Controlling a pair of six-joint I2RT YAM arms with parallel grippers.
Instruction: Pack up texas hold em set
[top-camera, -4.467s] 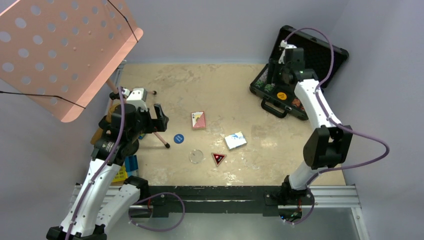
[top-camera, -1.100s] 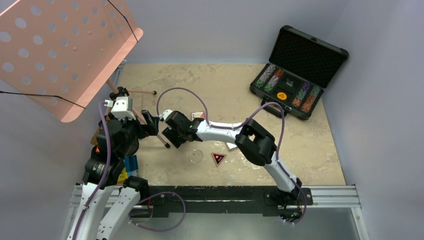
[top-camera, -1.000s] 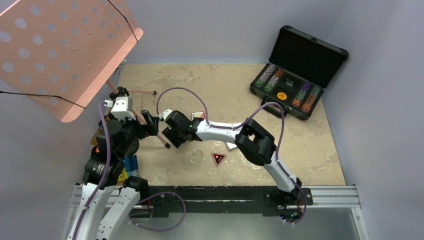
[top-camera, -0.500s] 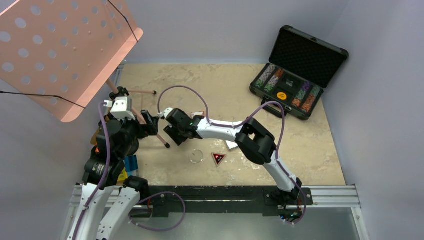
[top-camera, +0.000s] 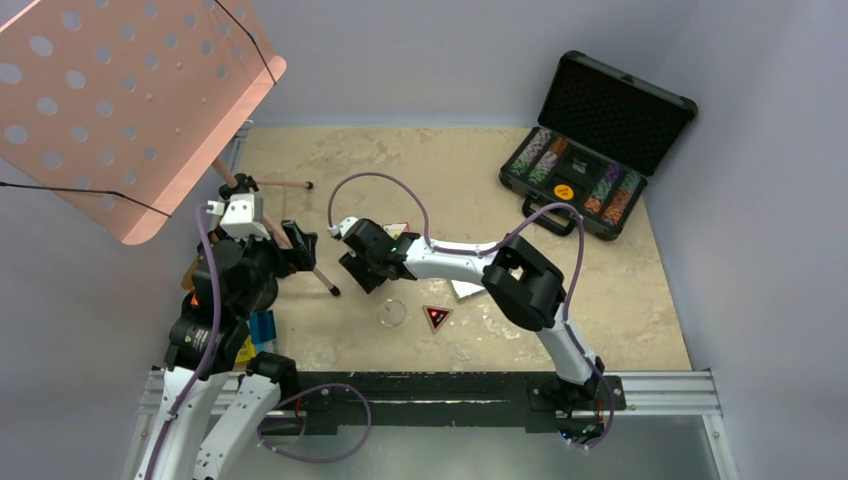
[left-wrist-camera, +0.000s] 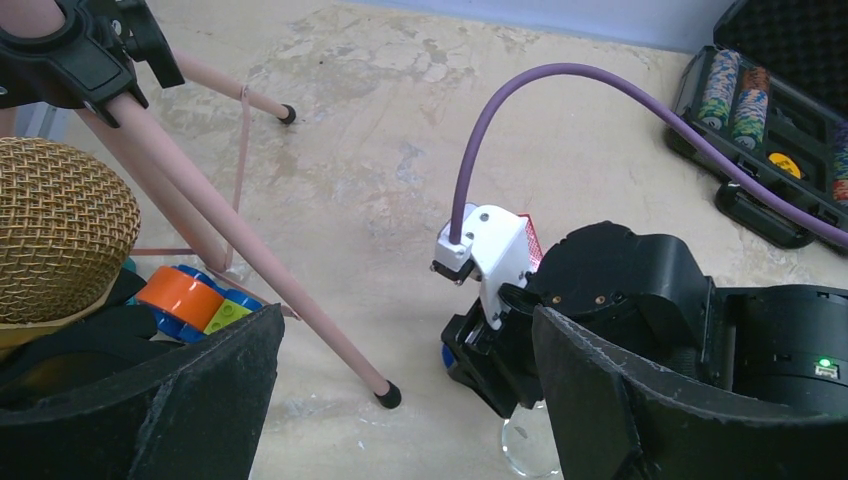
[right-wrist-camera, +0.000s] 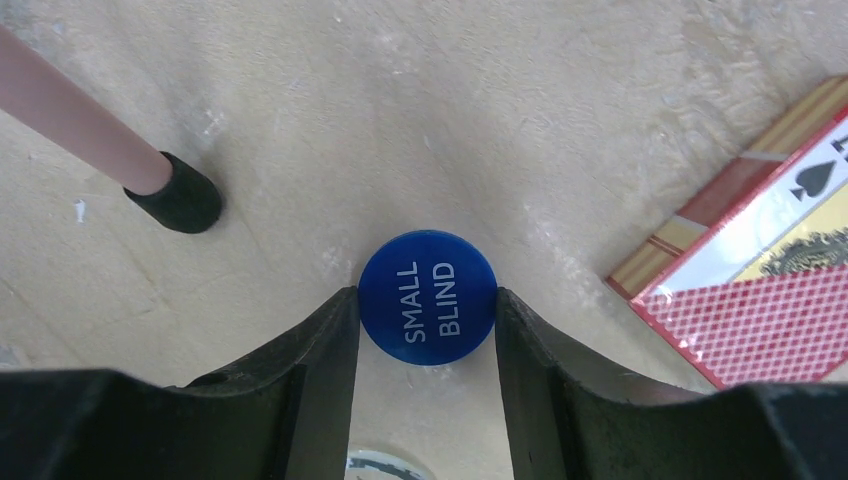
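My right gripper (right-wrist-camera: 428, 300) is shut on the blue "SMALL BLIND" button (right-wrist-camera: 428, 298), which lies flat on the table with a fingertip against each side. Seen from above, that gripper (top-camera: 362, 272) hides the button. Right of it lies the red card deck (right-wrist-camera: 770, 290). A clear button (top-camera: 392, 313) and a dark triangular marker (top-camera: 437, 317) lie just nearer. The blue and white deck (top-camera: 465, 290) peeks from under the right arm. At the far right the black briefcase (top-camera: 620, 105) stands open, with chip rows and an orange button (top-camera: 564, 190) inside. My left gripper (left-wrist-camera: 405, 330) is open and holds nothing.
The pink music stand (top-camera: 130, 100) fills the far left; one leg's black foot (right-wrist-camera: 185, 195) rests close to the left of the blue button. A woven wicker item (left-wrist-camera: 60, 230) and coloured toy pieces (left-wrist-camera: 185, 300) sit by my left gripper. Yellow and blue crates (top-camera: 250, 340) stand at the near left.
The right gripper's fingers have narrowed onto the blue button, and the gripper has moved far left and down from the briefcase. The left arm has moved slightly.
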